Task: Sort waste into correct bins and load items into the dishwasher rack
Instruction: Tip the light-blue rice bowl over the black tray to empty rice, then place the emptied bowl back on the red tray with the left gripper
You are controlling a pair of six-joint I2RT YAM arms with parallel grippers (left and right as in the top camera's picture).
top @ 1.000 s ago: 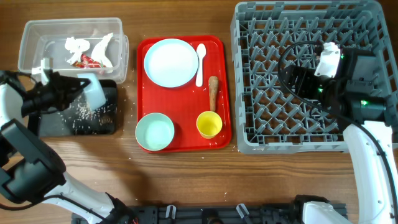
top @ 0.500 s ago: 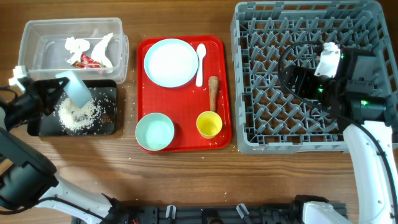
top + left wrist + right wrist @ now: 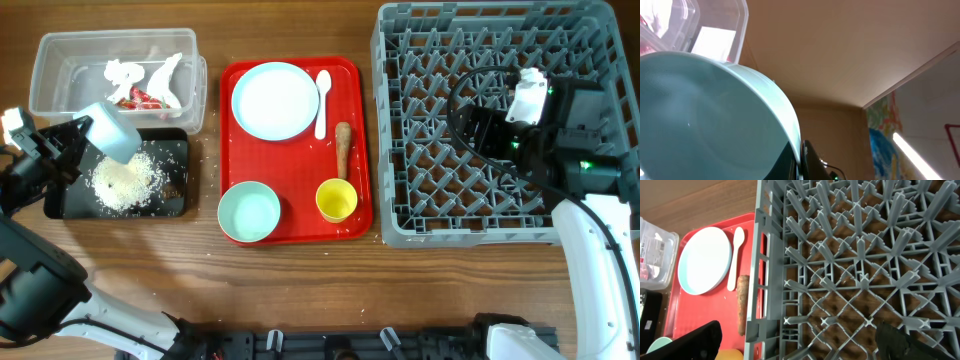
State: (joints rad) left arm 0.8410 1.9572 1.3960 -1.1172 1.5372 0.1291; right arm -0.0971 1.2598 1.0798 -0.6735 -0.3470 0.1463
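Note:
My left gripper (image 3: 86, 140) is shut on the rim of the pale blue bowl (image 3: 112, 130), which is held tilted over the middle of the back edge of the black tray (image 3: 178, 150). White rice crumbs (image 3: 125, 180) lie piled in that tray. In the left wrist view the bowl (image 3: 705, 115) fills the left side, its rim pinched between the dark fingers (image 3: 812, 160). Crumpled paper and a wrapper (image 3: 145, 85) lie in the clear tub (image 3: 60, 60). My right gripper (image 3: 800, 345) hangs open over the grey dishwasher rack (image 3: 500, 200), holding nothing.
The red serving tray (image 3: 295, 235) carries the pale blue plate (image 3: 273, 100), white spoon (image 3: 322, 100), brown stick-shaped food (image 3: 343, 148), mint-green bowl (image 3: 249, 212) and yellow cup (image 3: 337, 200). Stray crumbs dot the wood around the black tray.
The left arm drew back to the left and raised the tilted bowl. The rice fell from it into a heap in the black tray. The right arm stayed still.

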